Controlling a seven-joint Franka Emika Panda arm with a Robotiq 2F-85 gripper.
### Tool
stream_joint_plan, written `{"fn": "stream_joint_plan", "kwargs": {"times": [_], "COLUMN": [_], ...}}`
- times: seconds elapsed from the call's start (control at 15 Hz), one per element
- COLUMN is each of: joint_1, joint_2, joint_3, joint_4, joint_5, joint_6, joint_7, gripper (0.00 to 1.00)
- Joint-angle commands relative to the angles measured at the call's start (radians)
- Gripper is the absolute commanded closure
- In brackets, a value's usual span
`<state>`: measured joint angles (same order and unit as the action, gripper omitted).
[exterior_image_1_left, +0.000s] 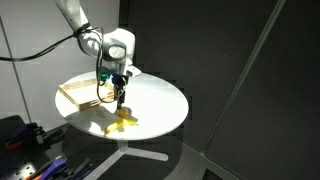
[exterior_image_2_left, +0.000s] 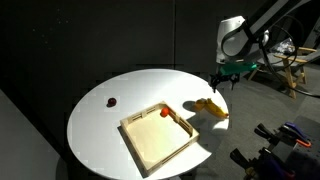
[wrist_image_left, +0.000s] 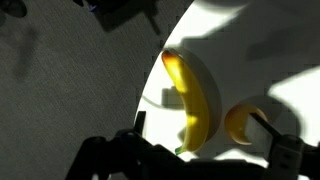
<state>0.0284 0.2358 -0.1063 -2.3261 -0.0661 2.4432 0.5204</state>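
Dark walls all round, and the round white table (exterior_image_1_left: 165, 100) sits lit in the middle. Near its edge hangs the gripper (exterior_image_1_left: 119, 97), jaws spread wide with nothing between them. Right beneath, on the tabletop, lies the banana (wrist_image_left: 190, 100), a smaller round fruit (wrist_image_left: 242, 122) beside it. Nearby sits a wooden tray (exterior_image_2_left: 150, 145), a small red thing (exterior_image_2_left: 165, 113) in its corner.

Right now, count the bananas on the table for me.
1. One banana lies by the table edge, under the open gripper. A small round fruit lies just beside it, partly hidden by a finger.
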Motion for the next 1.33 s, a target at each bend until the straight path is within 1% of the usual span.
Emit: {"fn": "stream_joint_plan", "kwargs": {"times": [0.0, 0.27, 0.8, 1.27], "joint_1": [-0.013, -0.019, -0.043, -0.042], "joint_2": [0.014, 0.022, 0.034, 0.058], "joint_3": [-0.001, -0.008, -0.007, -0.008], "joint_4": [0.007, 0.0, -0.035, -0.07], "joint_5": [0.003, -0.001, 0.024, 0.021], "joint_6": [0.009, 0.025, 0.121, 0.181], "joint_7": [-0.07, -0.114, -0.216, -0.241], "gripper": [0.0, 0.0, 0.0, 0.0]}}
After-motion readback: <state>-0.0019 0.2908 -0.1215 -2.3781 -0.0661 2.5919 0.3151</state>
